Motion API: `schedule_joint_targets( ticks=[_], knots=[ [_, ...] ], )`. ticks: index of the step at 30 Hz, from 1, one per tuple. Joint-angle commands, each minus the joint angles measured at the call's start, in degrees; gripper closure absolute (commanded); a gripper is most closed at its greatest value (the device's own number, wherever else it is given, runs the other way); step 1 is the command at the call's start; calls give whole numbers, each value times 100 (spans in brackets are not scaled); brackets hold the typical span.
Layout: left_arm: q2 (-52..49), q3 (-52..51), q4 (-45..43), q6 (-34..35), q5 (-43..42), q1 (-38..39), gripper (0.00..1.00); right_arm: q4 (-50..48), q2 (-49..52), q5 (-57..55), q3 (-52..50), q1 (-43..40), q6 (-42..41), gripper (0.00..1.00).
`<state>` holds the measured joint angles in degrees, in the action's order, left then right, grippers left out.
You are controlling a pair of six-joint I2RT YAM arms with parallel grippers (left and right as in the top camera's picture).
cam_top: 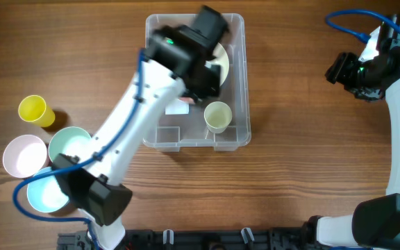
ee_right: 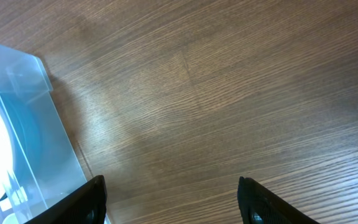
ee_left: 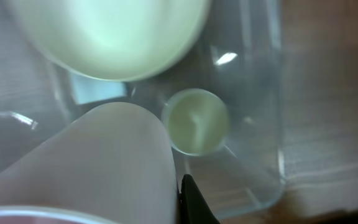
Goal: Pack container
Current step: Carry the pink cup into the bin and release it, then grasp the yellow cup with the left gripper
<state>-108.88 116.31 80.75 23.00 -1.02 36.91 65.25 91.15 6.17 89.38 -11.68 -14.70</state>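
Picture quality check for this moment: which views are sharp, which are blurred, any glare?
Overhead: sharp except for the motion-blurred left arm, and evenly lit, no strong glare. Left wrist: out of focus throughout; a pale object near the lens is a smear, and glare spots sit on the container. Right wrist: crisp wood grain on the table, with a mild sheen left of centre.

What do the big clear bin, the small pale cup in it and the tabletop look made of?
The container looks like clear glossy plastic: its walls are see-through and catch highlights. The cup seems smooth opaque plastic, pale yellow-green, though paper is possible. The table shows brown wood grain, real wood or laminate.
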Motion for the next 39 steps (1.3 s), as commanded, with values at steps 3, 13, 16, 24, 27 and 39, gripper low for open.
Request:
schedule_joint_targets(
  ticks=[3,13,16,24,27,39],
  knots=[
    [-409,17,-81,15,-160,623,96,26,-138,31,-15,24,57,32],
    [-1169,17,-260,11,-284,667,88,59,-138,31,-15,24,61,32],
    [-1189,17,-254,-13,-280,664,71,57,-138,31,-15,24,59,32],
    [-85,249,243,17,964,-466,71,61,-138,28,-15,24,61,31],
    [579,249,289,197,1303,-1781,69,63,-138,28,-15,24,63,31],
    [-201,-22,245,317,1198,-5515,48,55,-138,28,-15,24,76,31]
  ],
)
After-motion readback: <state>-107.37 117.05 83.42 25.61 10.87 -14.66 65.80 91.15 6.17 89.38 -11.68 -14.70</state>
